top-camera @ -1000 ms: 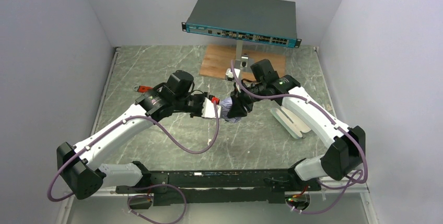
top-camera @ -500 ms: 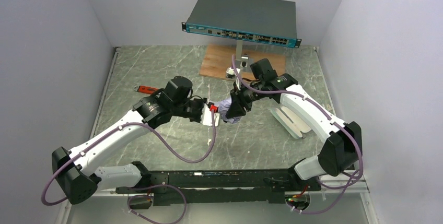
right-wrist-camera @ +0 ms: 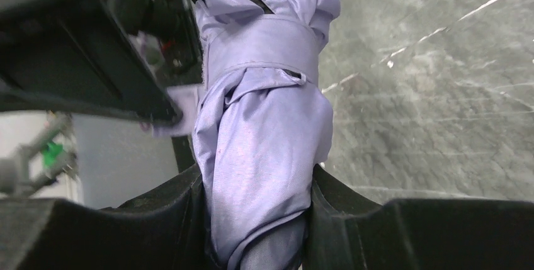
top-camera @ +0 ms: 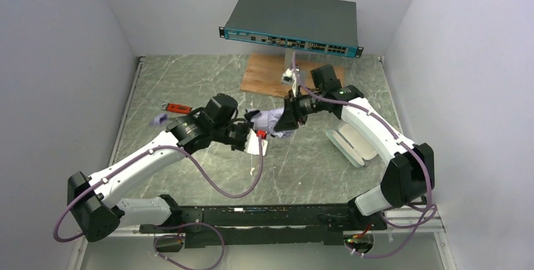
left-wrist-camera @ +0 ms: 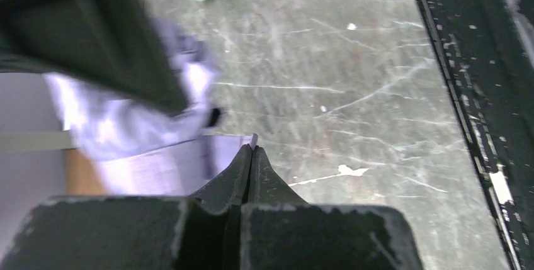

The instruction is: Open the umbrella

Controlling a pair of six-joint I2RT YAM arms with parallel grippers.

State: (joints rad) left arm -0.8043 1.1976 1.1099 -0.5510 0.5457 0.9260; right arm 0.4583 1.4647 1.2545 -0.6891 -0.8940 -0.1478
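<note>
Lavender umbrella: compact folding umbrella of pale lavender fabric (right-wrist-camera: 258, 125), a tight bundle held off the grey-green marbled stone surface (top-camera: 189, 81), between the two arms and near its middle.
Right jaws: right gripper (right-wrist-camera: 258, 188) clamped around the end of the bundle nearest its camera, one finger on each side, fabric bulging between.
Left jaws: left gripper (left-wrist-camera: 252, 150) pressed together at the tips. A thin pale strap tab (left-wrist-camera: 201, 157) runs into them and appears pinched there, though this wrist view is blurred.
Strap: flat lavender closure band (right-wrist-camera: 261, 46) wrapped round the bundle, not yet released.
Change: over the last second the right arm has carried the umbrella toward the far side. The left gripper has stayed roughly in place, and the bundle now lies more drawn out between them.
New item: small pale lavender patch beside the red-handled tool (top-camera: 176, 107). It is absent from both earlier top views; cannot tell what it is.
Meaning: my reading is that the arms are putting tension on the strap. The band holds and the canopy is bound, so opening is at an early stage.
Bystander: mint-and-white open oblong case (top-camera: 348, 144) lies near the right arm.
</note>
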